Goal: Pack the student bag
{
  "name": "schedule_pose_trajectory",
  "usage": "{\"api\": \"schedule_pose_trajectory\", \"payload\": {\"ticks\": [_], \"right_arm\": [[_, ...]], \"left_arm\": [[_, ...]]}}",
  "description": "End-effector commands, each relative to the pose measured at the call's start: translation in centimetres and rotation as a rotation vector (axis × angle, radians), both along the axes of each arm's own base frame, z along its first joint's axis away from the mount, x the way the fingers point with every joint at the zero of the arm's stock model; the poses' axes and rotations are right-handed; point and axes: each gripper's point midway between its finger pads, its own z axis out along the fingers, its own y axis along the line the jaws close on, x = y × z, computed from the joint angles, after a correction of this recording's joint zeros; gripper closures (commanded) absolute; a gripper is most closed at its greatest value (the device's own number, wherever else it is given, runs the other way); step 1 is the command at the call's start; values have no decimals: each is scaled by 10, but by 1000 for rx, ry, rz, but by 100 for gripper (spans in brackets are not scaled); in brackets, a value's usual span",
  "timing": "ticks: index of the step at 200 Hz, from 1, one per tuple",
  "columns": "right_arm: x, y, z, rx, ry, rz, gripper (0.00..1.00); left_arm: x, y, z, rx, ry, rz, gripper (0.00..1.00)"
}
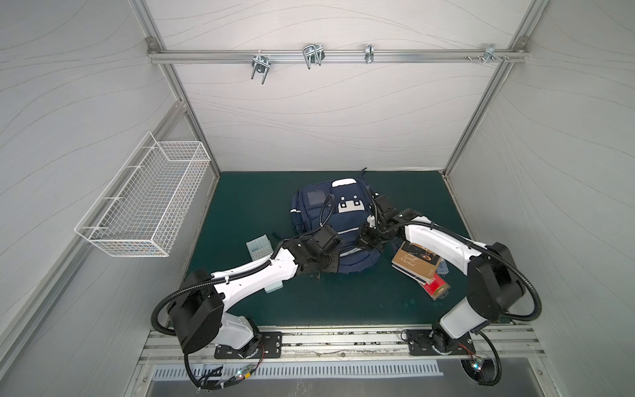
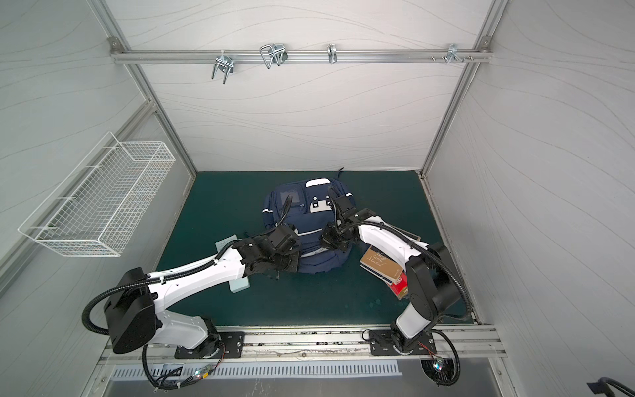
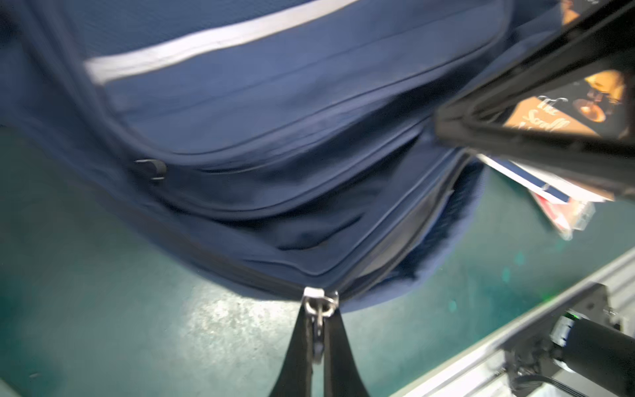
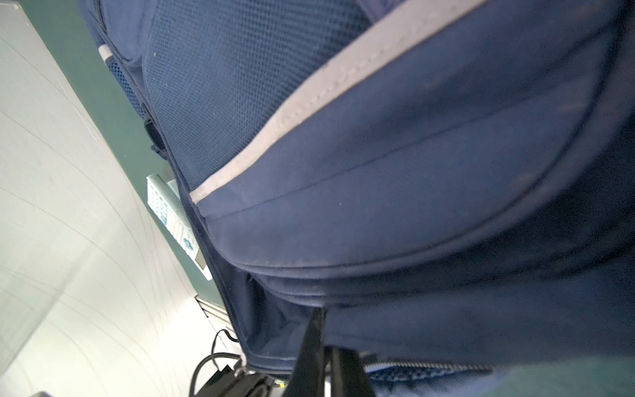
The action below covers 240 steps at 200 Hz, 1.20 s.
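Bag (image 1: 343, 221) lies in the middle of the surface (image 1: 343, 302), long way running 12 to 6, with the left pincer (image 3: 319, 306) clenched on the zip pull (image 3: 319, 314) at its 6 o'clock end and the right pincer (image 4: 327, 330) pinching its cloth near 4 o'clock.

One student bag (image 1: 343, 223). One calculator (image 1: 258, 247). One pale blue box (image 1: 275, 287), partly hidden under an arm. A stack of at least three books (image 1: 414, 261). One white wire basket (image 1: 147, 202). Four metal hooks (image 1: 312, 55) on one rail (image 1: 429, 55). Two robot arms (image 1: 254, 275).
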Motion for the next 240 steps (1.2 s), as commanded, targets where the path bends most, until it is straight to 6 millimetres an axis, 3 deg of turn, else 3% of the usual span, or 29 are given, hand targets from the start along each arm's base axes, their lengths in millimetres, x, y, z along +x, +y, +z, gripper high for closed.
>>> {"api": "schedule_pose_trajectory", "payload": {"ticks": [1, 28, 62, 96, 147, 162, 180, 187, 201, 220, 228, 240], "right_arm": [[15, -35, -11, -126, -37, 8, 100], [14, -46, -9, -131, -48, 31, 100], [11, -54, -8, -135, -54, 42, 100], [8, -53, -8, -129, -54, 66, 100], [7, -46, -10, -100, -49, 103, 100], [7, -38, -8, -70, -52, 126, 100], [7, -28, -4, -55, -63, 156, 100], [8, -26, -2, -56, -67, 164, 100], [9, -22, 4, -45, -85, 179, 74], [12, -20, 16, -34, -119, 188, 39], [13, -22, 22, -44, -134, 192, 32], [13, -30, 28, -84, -151, 194, 30]], "left_arm": [[-12, 43, -15, 182, 55, 54, 100], [-3, 72, -37, 189, 124, 201, 100], [26, 102, -51, 279, 112, 338, 100], [52, 113, -53, 311, 84, 397, 100], [68, 142, -51, 404, 54, 475, 100], [72, 141, -49, 387, 45, 480, 100], [76, 122, -43, 286, 44, 436, 100], [77, 115, -40, 245, 44, 423, 90], [75, 104, -32, 180, 43, 394, 71], [72, 99, -19, 139, 27, 374, 58], [71, 98, -12, 129, 17, 360, 55], [69, 97, -3, 118, 7, 344, 53]]}}
